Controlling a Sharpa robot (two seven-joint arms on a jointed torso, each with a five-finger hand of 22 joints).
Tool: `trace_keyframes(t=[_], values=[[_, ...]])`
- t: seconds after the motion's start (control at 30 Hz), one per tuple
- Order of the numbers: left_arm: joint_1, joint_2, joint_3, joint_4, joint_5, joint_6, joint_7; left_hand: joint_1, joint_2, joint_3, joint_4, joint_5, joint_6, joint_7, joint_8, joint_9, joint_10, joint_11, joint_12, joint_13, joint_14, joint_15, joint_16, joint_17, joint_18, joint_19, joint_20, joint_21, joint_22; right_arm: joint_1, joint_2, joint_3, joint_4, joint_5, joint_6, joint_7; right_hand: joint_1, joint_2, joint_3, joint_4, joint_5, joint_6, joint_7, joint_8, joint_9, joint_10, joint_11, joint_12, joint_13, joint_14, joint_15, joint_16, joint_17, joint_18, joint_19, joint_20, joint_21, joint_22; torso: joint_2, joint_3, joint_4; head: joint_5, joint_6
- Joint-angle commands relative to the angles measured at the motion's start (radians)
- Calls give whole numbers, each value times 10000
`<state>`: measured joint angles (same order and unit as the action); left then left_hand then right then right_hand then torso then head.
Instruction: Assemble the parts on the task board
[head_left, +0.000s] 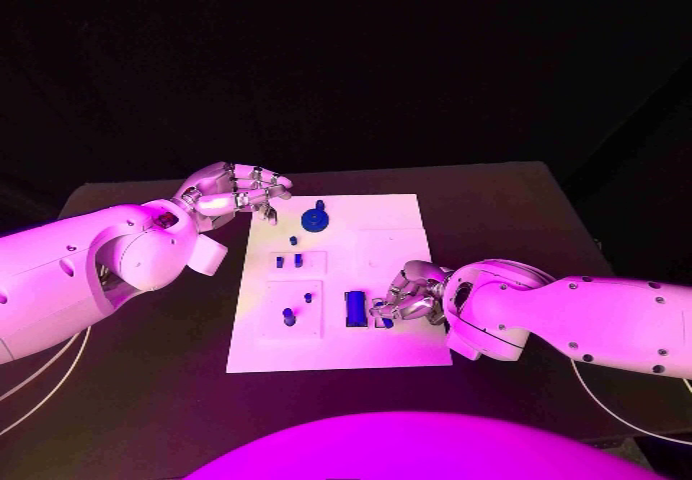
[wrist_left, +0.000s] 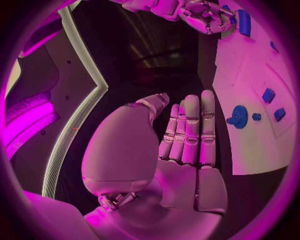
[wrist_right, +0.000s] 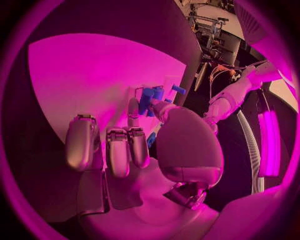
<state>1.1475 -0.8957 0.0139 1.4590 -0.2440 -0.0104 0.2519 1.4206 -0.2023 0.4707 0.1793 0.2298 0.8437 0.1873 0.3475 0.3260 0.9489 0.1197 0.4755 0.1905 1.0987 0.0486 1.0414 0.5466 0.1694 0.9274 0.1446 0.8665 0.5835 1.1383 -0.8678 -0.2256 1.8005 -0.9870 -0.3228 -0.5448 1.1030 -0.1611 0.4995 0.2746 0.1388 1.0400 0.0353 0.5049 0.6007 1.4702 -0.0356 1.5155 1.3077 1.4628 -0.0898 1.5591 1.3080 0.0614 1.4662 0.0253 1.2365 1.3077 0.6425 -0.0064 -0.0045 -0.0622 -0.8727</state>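
Black table (head_left: 144, 400) bearing white task board (head_left: 389, 220). Right hand (head_left: 408, 298) pinches a blue part (head_left: 355, 307) on the board. Left hand (head_left: 231, 190) empty, fingers straight, just beside a round blue part (head_left: 317, 216).

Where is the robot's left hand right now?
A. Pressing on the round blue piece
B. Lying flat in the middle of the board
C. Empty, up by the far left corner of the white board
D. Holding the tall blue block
C. The left hand sits off the far left corner of the task board, fingers holding nothing, apart from the round blue part.
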Motion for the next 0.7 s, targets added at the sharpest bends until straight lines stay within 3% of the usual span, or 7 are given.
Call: trace_keyframes(t=[0.03,0.7], values=[[1,7,6,23,88,140,14,30,96,-2,59,45,-69,13,54,15,-48,13,58,11,-31,-12,23,16,149,44,6,-47,-12,-26,26,-10,-25,-358,40,-105,-87,22,-34,-4,-38,37,20,-26,-11,730,24,-57,2188,1010,-17,-12,2289,-37,268,-67,-33,1802,0,-8,3,-3,1],[2,-11,5,19,58,129,-11,33,106,-3,76,44,-73,14,57,16,-55,14,58,12,-35,-9,19,18,148,51,6,-59,-20,-47,197,-7,-156,-467,-48,-207,-60,118,-11,-46,-24,74,0,4,-5,758,7,3,2233,1012,-27,-8,2300,-41,276,-72,-11,1810,2,-4,-3,16,1]])
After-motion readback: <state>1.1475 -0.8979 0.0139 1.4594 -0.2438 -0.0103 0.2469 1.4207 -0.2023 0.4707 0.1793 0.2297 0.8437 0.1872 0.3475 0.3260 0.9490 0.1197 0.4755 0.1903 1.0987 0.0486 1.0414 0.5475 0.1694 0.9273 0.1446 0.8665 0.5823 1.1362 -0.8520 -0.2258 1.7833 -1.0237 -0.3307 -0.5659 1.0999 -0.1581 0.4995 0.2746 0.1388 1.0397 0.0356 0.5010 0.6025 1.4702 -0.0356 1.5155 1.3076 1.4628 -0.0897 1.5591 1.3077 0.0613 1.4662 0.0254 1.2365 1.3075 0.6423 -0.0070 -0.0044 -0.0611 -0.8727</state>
